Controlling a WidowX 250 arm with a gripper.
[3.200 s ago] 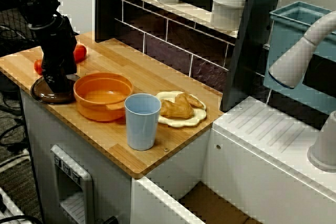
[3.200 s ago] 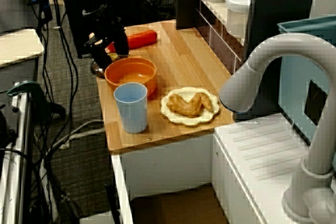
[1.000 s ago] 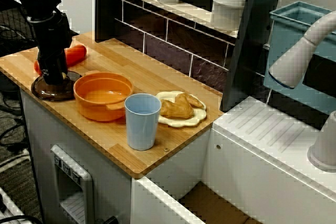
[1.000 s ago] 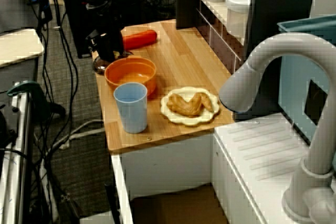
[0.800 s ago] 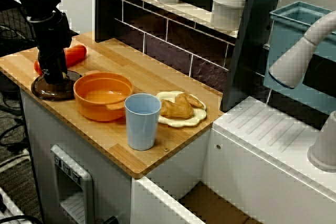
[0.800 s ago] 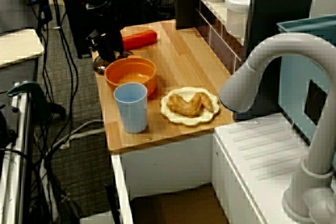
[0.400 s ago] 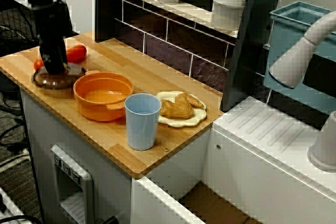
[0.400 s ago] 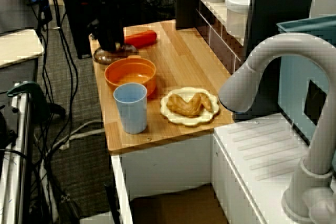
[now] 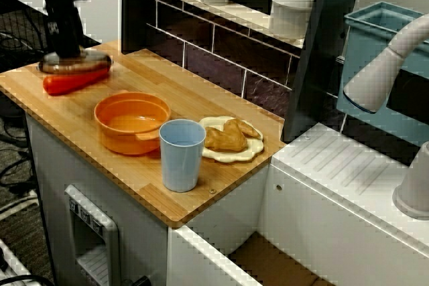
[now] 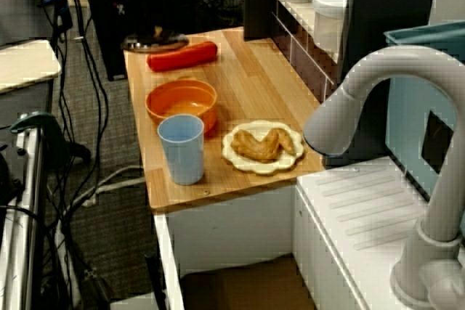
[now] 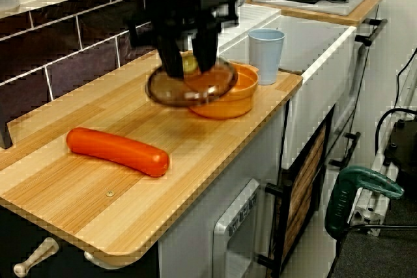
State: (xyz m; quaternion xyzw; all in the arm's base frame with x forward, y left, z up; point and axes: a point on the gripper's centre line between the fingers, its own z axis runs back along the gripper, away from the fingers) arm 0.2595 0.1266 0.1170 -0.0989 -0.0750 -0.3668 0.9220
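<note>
My gripper (image 9: 64,50) is shut on the knob of a dark see-through lid (image 9: 74,63) and holds it in the air at the counter's far left. In the front view the lid hangs just above a long red sausage (image 9: 75,80). From the end of the counter, the gripper (image 11: 189,64) and the blurred lid (image 11: 171,89) partly cover the orange pot (image 11: 238,89). The sink-side view has the lid (image 10: 155,41) behind the sausage (image 10: 182,56) and the open pot (image 10: 182,103).
A light blue cup (image 9: 181,154) stands in front of the pot, beside a cream plate (image 9: 253,150) carrying a pastry. Jars (image 9: 291,8) line the back shelf. The grey faucet (image 10: 363,99) and white sink top (image 9: 348,179) lie right of the wooden counter (image 9: 174,209).
The lid was resting on the counter left of the pot. My gripper has lifted it by the knob, up and back, uncovering the sausage.
</note>
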